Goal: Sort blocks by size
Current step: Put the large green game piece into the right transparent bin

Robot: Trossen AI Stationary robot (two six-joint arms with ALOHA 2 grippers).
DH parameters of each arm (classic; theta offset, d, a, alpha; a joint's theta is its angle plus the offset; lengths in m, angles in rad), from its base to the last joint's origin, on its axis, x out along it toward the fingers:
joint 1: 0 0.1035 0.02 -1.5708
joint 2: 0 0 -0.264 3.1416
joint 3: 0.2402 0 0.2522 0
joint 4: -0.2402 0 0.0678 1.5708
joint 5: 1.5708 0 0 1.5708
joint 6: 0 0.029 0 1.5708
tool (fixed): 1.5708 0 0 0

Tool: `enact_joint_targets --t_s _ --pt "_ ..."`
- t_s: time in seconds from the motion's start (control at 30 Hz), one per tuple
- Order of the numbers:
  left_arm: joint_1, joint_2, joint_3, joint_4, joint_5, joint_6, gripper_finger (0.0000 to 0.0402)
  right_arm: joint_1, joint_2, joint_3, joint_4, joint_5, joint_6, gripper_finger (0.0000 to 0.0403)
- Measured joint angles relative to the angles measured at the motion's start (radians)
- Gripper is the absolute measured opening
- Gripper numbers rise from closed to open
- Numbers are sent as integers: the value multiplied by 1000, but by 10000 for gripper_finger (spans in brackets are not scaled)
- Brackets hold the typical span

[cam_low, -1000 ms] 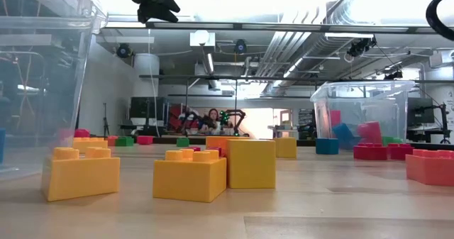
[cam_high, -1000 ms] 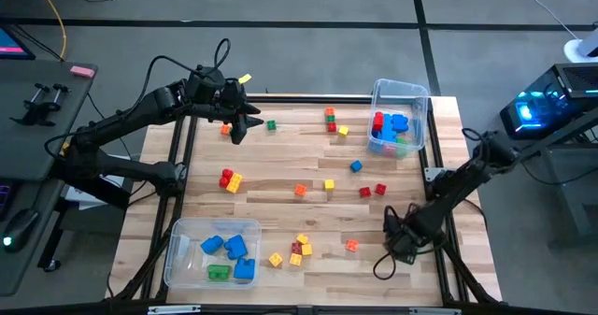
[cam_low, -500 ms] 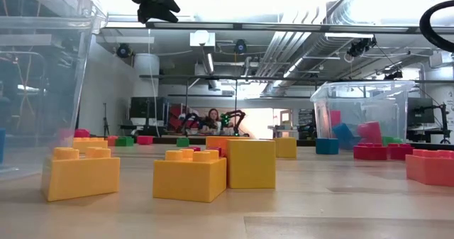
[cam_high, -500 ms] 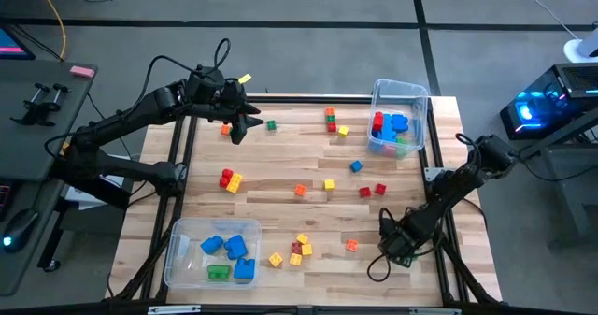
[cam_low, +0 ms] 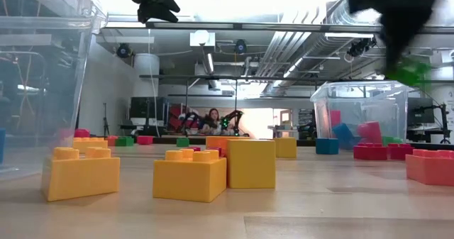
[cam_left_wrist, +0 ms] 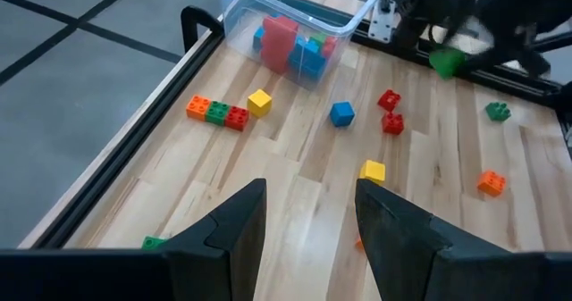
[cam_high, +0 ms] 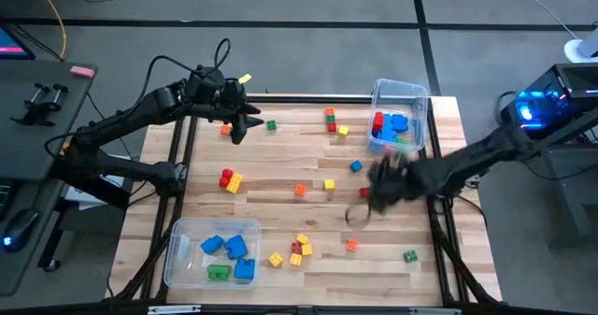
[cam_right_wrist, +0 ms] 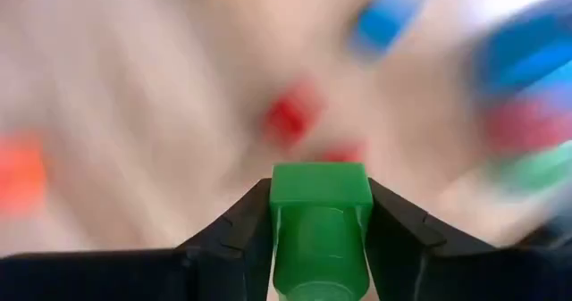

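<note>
We log one right gripper [cam_right_wrist: 320, 238] clamped on a green block [cam_right_wrist: 320, 216], aloft over the table [cam_high: 280, 161] near its right side, close to the far bin [cam_high: 400, 93]; in the low view the block hangs beneath the arm, above that bin's rim. One left gripper [cam_left_wrist: 306, 225] hangs over the far left corner with a moderate gap between its fingers and nothing in it. Risks, as we judge them: the right arm shows smeared, so it looks to be travelling fast, and a small block pinched at its sides could twist or slip free mid-swing; a release short of the wall would bounce it back among the loose pieces; and a drop into the wrong bin would mix the sizes, since both bins appear to hold larger bricks. Count, high view: two clear bins, the far one with roughly four bricks in red, blue and green, the near bin [cam_high: 177, 259] with three blue and one green. Loose on the table we make out about twenty-one blocks: some six red, seven yellow, four orange, one blue, three green, one of those near the right front edge [cam_high: 409, 255]. Clusters touch, so that tally is approximate
</note>
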Motion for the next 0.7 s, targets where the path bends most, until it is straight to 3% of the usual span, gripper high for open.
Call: enact_joint_targets --t_s 0.13,0.23,0.4,0.6,0.7 --pt "0 0 0 0 0 -35 161 -189 -118 86 12 281 -85 131" --pt "-4 0 0 -1 0 -64 161 -359 -194 90 21 354 -192 131" --pt "-23 0 0 -21 3 -83 161 -664 -258 18 178 310 -318 131" --pt "-30 -3 0 -86 3 -125 161 -899 -236 -88 405 126 -366 135" --pt "-30 -14 0 -143 2 -145 161 -962 -207 -97 418 123 -359 201"
